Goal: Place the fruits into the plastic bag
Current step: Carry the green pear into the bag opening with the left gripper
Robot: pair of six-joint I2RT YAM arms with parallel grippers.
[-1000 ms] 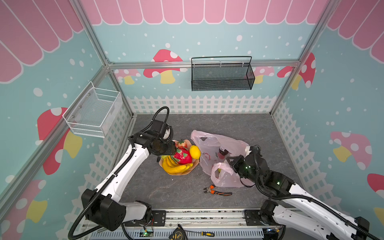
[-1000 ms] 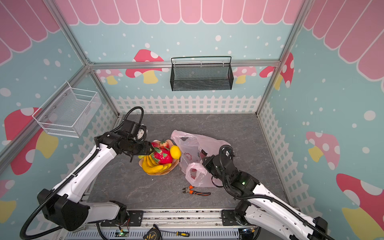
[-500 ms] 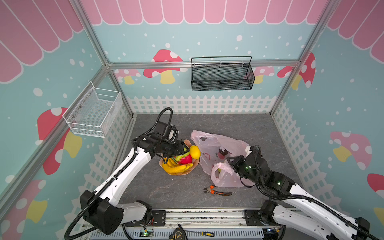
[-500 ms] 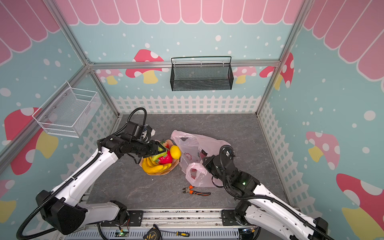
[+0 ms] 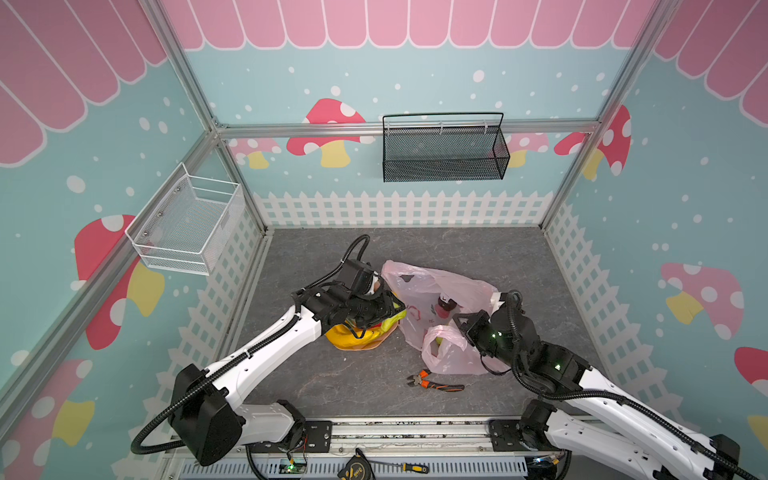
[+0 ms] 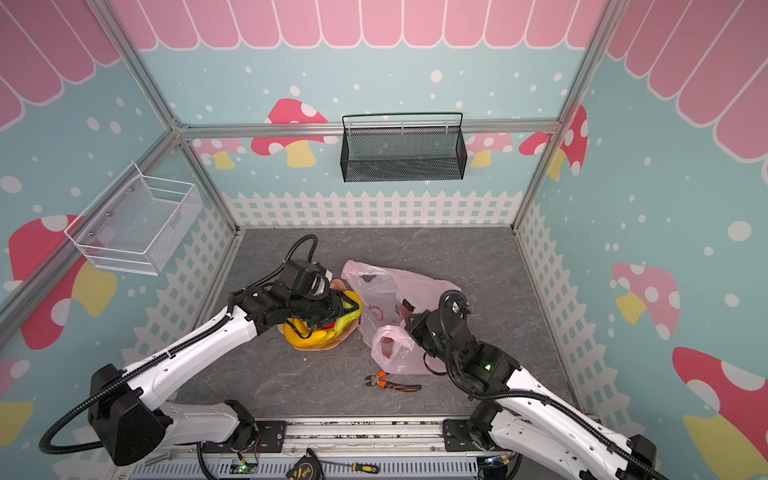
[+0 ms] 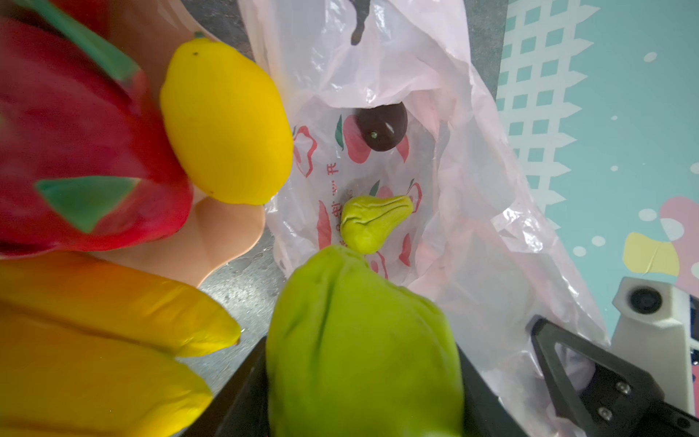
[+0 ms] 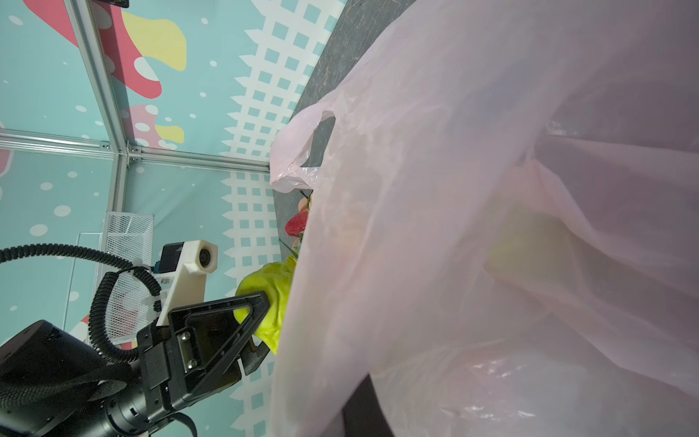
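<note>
top views: left gripper (image 5: 390,311) is clamped on the big green fruit (image 5: 394,321). It holds the fruit over the right side of the plate (image 5: 376,337), just left of the plastic bag (image 5: 436,286). The bag lies crumpled on the grey floor, centre-right, with its mouth facing left. The dark brown fruit (image 5: 446,306) shows through the film, inside the bag. The banana bunch (image 5: 345,334) is on the near-left of the plate, partly under the arm. right gripper (image 5: 460,323) is at the bag's near-right edge, clenched on the pink film. Pliers (image 5: 434,382) lie on the floor near of the bag, not touching it. Same layout in both top views

left wrist: 2 black fingers (image 7: 242,397) sit on either side of the big green fruit (image 7: 363,340) in a firm grasp. The fruit's tip points at the bag mouth. Inside the bag (image 7: 454,151) are the small green fruit (image 7: 372,221) and the dark brown fruit (image 7: 382,126), apart from each other. On the plate (image 7: 227,234) are the lemon (image 7: 227,128), touching the red fruit (image 7: 75,151) with green scales, and the banana bunch (image 7: 94,340). right gripper (image 7: 567,363) is at the bag's edge, and film hides its tips

right wrist: pink film (image 8: 491,227) fills most of the frame. A pale green shape shows through it, but I cannot tell which fruit. left gripper (image 8: 264,329) holds the big green fruit (image 8: 272,287) right at the bag's edge, with part of the fruit behind the film. The right gripper's own tips are not clear here
</note>
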